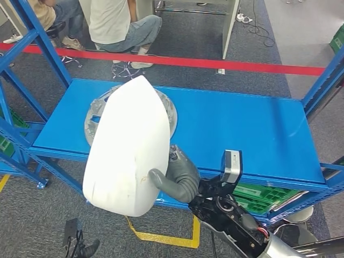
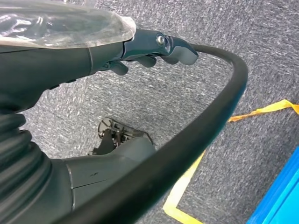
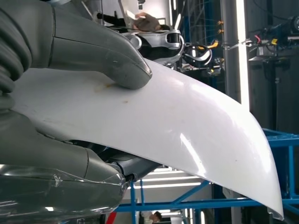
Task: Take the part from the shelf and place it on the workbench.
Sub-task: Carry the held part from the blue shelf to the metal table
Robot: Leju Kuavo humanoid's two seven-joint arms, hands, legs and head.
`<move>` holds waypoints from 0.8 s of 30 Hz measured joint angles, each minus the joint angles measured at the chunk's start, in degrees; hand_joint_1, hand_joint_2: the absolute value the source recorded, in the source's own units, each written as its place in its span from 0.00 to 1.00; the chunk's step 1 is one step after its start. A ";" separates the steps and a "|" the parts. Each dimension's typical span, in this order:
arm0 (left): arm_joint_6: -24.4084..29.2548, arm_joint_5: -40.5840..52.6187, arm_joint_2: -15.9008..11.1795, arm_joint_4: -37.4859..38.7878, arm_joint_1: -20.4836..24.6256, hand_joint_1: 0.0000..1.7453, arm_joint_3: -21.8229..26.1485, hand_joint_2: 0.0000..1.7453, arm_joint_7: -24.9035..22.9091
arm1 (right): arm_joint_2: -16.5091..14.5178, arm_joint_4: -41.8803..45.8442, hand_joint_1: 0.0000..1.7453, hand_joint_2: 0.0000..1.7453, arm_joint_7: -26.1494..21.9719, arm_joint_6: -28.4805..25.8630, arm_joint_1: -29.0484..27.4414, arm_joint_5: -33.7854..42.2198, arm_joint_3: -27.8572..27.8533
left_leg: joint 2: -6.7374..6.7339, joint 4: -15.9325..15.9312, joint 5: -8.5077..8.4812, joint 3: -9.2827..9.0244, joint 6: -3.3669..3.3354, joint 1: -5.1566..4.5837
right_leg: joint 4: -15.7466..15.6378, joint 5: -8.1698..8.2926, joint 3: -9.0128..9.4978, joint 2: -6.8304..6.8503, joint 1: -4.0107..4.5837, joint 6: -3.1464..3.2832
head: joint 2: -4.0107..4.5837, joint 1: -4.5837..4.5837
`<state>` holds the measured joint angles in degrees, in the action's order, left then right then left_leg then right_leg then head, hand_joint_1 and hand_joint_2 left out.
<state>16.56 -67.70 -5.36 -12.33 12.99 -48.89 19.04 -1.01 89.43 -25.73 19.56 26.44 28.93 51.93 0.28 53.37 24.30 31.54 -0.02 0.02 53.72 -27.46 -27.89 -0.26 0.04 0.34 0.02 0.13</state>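
A large white curved shell part (image 1: 128, 145) is held up in front of the blue shelf (image 1: 243, 129), tilted, hiding much of the shelf's left half. My right hand (image 1: 178, 177) grips its lower right edge, thumb on the outer face. In the right wrist view the thumb (image 3: 105, 60) presses on the white part (image 3: 183, 126) and the other fingers lie under it. My left hand (image 2: 148, 51) hangs above grey carpet with its fingers apart and nothing in them.
A round silver ring-shaped part (image 1: 172, 113) lies on the shelf behind the white shell. Blue uprights stand at both ends. Green crates (image 1: 259, 196) sit below the shelf. Two people sit beyond a red line (image 1: 202, 63). Yellow floor tape (image 1: 170, 236) lies near my feet.
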 joint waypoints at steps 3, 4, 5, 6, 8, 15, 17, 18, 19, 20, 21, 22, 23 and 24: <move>0.33 0.20 0.13 0.00 -0.06 0.00 -0.02 1.00 0.26 | 0.05 0.24 1.00 1.00 0.00 -0.40 -0.07 -0.07 0.26 | 0.00 0.00 0.00 0.00 0.00 0.00 | 0.00 0.00 0.00 0.00 0.00 0.00 | -0.01 0.00; 0.42 0.25 0.18 0.00 -0.08 0.00 -0.02 1.00 0.27 | 0.08 0.28 1.00 1.00 0.00 -0.49 -0.07 -0.07 0.36 | 0.00 0.00 0.00 0.00 0.00 0.00 | 0.00 0.00 0.00 0.00 0.00 0.00 | -0.01 -0.01; 0.48 0.31 0.22 0.00 -0.09 0.00 -0.02 1.00 0.28 | 0.11 0.30 1.00 1.00 0.00 -0.54 -0.07 -0.07 0.45 | 0.00 0.00 0.00 0.00 0.00 0.00 | 0.00 0.00 0.00 0.00 0.00 0.00 | -0.01 -0.01; 0.52 0.38 0.25 0.00 -0.11 0.00 -0.02 1.00 0.27 | 0.16 0.30 1.00 1.00 -0.01 -0.57 -0.08 -0.06 0.52 | 0.00 0.00 0.00 0.00 0.00 0.00 | 0.00 0.00 0.00 0.00 0.00 0.00 | -0.01 0.00; 0.63 0.61 0.30 0.00 -0.13 0.00 -0.03 1.00 0.19 | 0.22 0.30 1.00 1.00 -0.01 -0.67 -0.08 -0.07 0.64 | 0.00 0.00 0.00 0.00 0.00 0.00 | 0.00 0.00 0.00 0.00 0.00 0.00 | 0.00 0.01; -0.06 0.73 0.50 0.00 -0.34 0.00 -0.04 1.00 -1.79 | 0.28 0.30 1.00 1.00 -0.05 -0.98 -0.08 0.28 0.87 | 0.00 0.00 0.00 0.00 0.00 0.00 | 0.00 0.00 0.00 0.00 0.00 0.00 | 0.00 0.02; -0.20 0.73 0.55 0.00 -0.35 0.00 -0.04 1.00 -2.13 | 0.29 0.30 1.00 1.00 -0.09 -1.27 -0.08 0.39 0.88 | 0.00 0.00 0.00 0.00 0.00 0.00 | 0.00 0.00 0.00 0.00 0.00 0.00 | 0.00 0.00; -0.22 0.73 0.57 0.00 -0.34 0.00 -0.04 1.00 -2.23 | 0.29 0.30 1.00 1.00 -0.11 -1.47 -0.08 0.44 0.88 | 0.00 0.00 0.00 0.00 0.00 0.00 | 0.00 0.00 -0.01 0.00 0.00 0.00 | 0.00 0.00; -0.24 0.73 0.59 0.00 -0.33 0.00 -0.04 1.00 -2.34 | 0.31 0.30 1.00 1.00 -0.12 -1.66 -0.08 0.50 0.88 | 0.00 0.00 0.00 0.00 0.00 0.00 | 0.00 0.00 -0.01 0.00 0.00 0.00 | 0.00 0.00; -0.25 0.72 0.59 0.00 -0.32 0.00 -0.04 1.00 -2.50 | 0.34 0.30 1.00 1.00 -0.12 -1.87 -0.09 0.54 0.88 | 0.00 0.00 0.00 0.00 0.00 0.00 | 0.00 0.00 -0.01 0.00 0.00 0.00 | 0.00 0.01; -0.26 0.72 0.59 0.00 -0.30 0.00 -0.04 1.00 -2.70 | 0.37 0.30 1.00 1.00 -0.11 -2.08 -0.09 0.58 0.88 | 0.00 0.00 0.00 0.00 0.00 0.00 | 0.00 0.00 -0.01 0.00 0.00 0.00 | 0.00 0.01; -0.26 0.72 0.58 0.00 -0.29 0.00 -0.04 1.00 -2.91 | 0.41 0.30 1.00 1.00 -0.10 -2.29 -0.10 0.61 0.87 | 0.00 0.00 0.00 0.00 0.00 0.00 | 0.00 0.00 -0.01 0.00 0.00 0.00 | 0.00 0.00; -0.26 0.74 0.56 0.00 -0.26 0.00 -0.04 1.00 -3.12 | 0.44 0.30 1.00 1.00 -0.09 -2.52 -0.11 0.61 0.87 | 0.00 0.00 0.00 0.00 0.00 0.00 | 0.00 0.00 -0.01 0.00 0.00 0.00 | 0.00 0.00; -0.26 0.80 0.51 0.00 -0.21 0.00 -0.04 1.00 -3.37 | 0.45 0.30 1.00 1.00 -0.08 -2.72 -0.12 0.54 0.86 | 0.00 0.00 0.00 0.00 0.00 0.00 | 0.00 0.00 -0.01 0.00 0.00 0.00 | 0.00 0.00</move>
<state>16.31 -66.89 -4.85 -12.33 12.78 -48.94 15.67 -0.55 89.72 -25.81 16.84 26.31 29.47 52.78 0.28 53.37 24.30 31.54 -0.02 0.02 53.72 -27.46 -27.89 -0.26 0.04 0.34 0.02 0.13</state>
